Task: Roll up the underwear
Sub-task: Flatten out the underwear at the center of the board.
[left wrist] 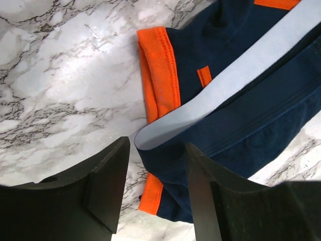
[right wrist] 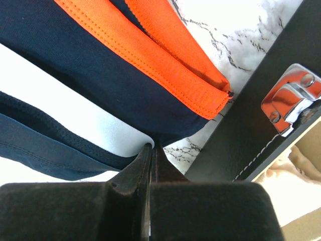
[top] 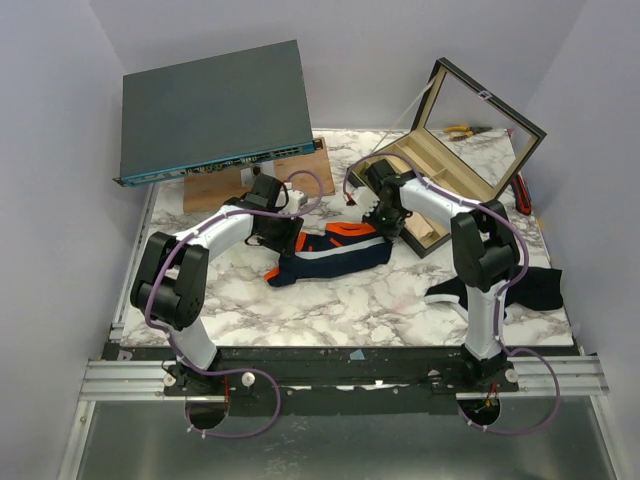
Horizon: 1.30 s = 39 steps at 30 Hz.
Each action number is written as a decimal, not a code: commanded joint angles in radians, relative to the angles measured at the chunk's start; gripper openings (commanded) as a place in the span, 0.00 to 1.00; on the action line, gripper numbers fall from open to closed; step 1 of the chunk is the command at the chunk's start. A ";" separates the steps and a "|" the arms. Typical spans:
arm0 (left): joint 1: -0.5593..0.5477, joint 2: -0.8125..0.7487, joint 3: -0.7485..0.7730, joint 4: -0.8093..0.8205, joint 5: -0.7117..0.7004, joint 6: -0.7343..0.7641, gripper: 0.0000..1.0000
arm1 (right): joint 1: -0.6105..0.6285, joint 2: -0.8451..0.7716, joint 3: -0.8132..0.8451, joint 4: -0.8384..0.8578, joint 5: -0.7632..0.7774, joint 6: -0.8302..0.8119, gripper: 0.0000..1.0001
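fig. overhead and wrist views: one marble surface carrying two arms and one pair of underwear. the underwear, navy with orange trim and one white band, lies bunched lengthwise at the middle of the surface, between the two wrists.

(a) left gripper, at the garment's left end. its wrist view shows the two jaws partly open, astride the end of the white band. marble shows in the gap, and neither jaw visibly presses the cloth. one folded orange hem lies just beyond the jaws.

(b) right gripper, at the garment's right end. its wrist view shows the jaws pressed fully together, tips meeting at the navy edge. whether any cloth is pinched between them cannot be told. two orange strips run just beyond the tips.

(c) one black box, lid raised, just right of the right gripper, with one chrome latch.

(d) one flat grey device, resting on one wooden block at the far left.

(e) one black cloth at the right edge, well apart from the underwear.
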 commanded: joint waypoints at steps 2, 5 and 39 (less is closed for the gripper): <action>-0.020 0.022 0.010 -0.002 -0.060 -0.020 0.51 | -0.007 -0.046 -0.033 -0.003 0.014 0.007 0.01; -0.025 0.030 0.008 -0.007 -0.058 -0.026 0.51 | -0.007 -0.059 -0.046 -0.001 0.022 0.005 0.01; 0.105 -0.199 -0.028 -0.034 0.294 0.092 0.00 | -0.025 -0.138 -0.051 0.023 0.105 0.014 0.01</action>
